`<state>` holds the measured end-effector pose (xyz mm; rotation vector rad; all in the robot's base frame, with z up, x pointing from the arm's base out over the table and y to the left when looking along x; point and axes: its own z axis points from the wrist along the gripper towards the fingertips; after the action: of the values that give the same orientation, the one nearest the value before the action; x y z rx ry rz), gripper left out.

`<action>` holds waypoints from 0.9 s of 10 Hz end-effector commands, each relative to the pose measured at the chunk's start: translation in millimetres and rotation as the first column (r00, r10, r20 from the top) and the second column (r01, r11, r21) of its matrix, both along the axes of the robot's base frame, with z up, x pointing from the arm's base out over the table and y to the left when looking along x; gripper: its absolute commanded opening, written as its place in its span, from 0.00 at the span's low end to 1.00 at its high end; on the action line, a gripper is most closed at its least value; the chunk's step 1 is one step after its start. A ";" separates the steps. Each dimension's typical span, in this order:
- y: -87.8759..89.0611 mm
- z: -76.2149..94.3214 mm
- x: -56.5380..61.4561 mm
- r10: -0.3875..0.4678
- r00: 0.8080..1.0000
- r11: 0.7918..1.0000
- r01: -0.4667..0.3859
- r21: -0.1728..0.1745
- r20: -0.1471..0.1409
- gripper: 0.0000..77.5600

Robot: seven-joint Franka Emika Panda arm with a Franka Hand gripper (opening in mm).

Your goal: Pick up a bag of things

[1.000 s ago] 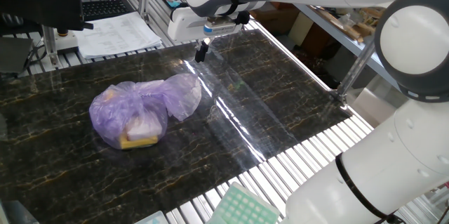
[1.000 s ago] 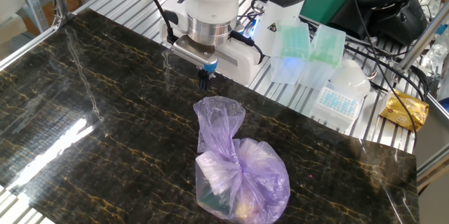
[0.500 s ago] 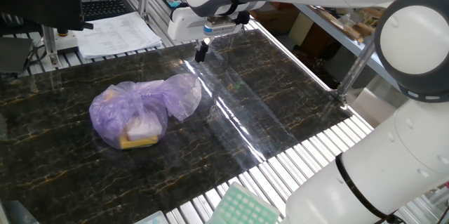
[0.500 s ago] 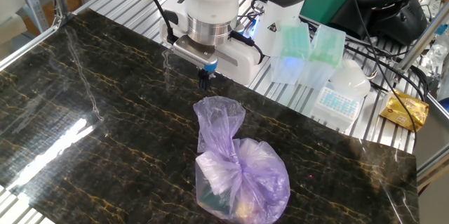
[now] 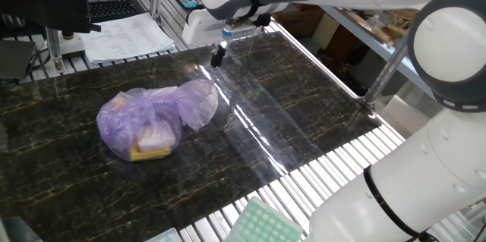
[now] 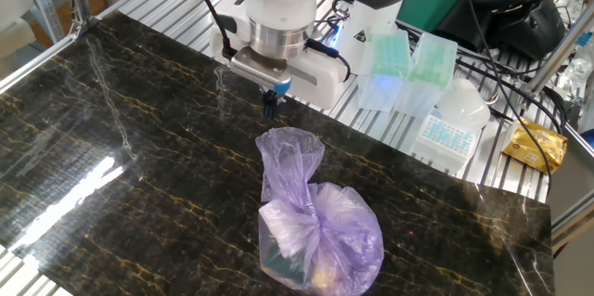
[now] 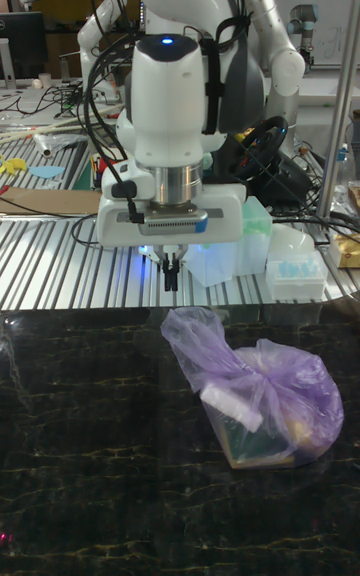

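We see a dark marble-patterned tabletop [image 5: 288, 121] with thin gold veins and a glossy sheen that throws back bright glare from the room lights. The white robot arm holds its gripper [image 7: 171, 274] above the tabletop's edge, its dark fingers drawn together into one narrow tip with nothing between them. Just below and in front of the gripper, apart from it, lies the bag of things [image 6: 311, 217], a wrinkly translucent purple bag resting on the tabletop, its loose flap reaching toward the gripper and a yellow block showing through the rounded part farther away. Around the slab runs a ribbed metal bench [image 6: 390, 124]. Behind the gripper stand pale green and white plastic racks [image 6: 408, 64], tangled black cables and a steering wheel [image 7: 265, 141]; to one side lie printed papers [image 5: 125, 37].
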<state>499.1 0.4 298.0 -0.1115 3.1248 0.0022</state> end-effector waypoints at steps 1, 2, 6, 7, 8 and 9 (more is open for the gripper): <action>1.4 1.2 0.3 0.041 0.999 0.999 -0.040 -0.012 0.015 0.00; 1.4 1.2 0.3 0.041 0.999 0.999 -0.041 -0.012 0.015 0.00; 6.1 3.1 0.8 0.030 0.999 0.999 -0.030 -0.012 0.015 0.00; 8.5 3.4 1.0 0.024 1.000 1.000 -0.024 -0.012 0.016 0.00; 8.9 3.4 1.7 0.023 1.000 1.000 -0.023 -0.011 0.017 0.00; 10.2 3.5 2.9 0.020 1.000 1.000 -0.020 -0.012 0.017 0.00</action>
<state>500.8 10.0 300.3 -0.1443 3.1095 -0.0156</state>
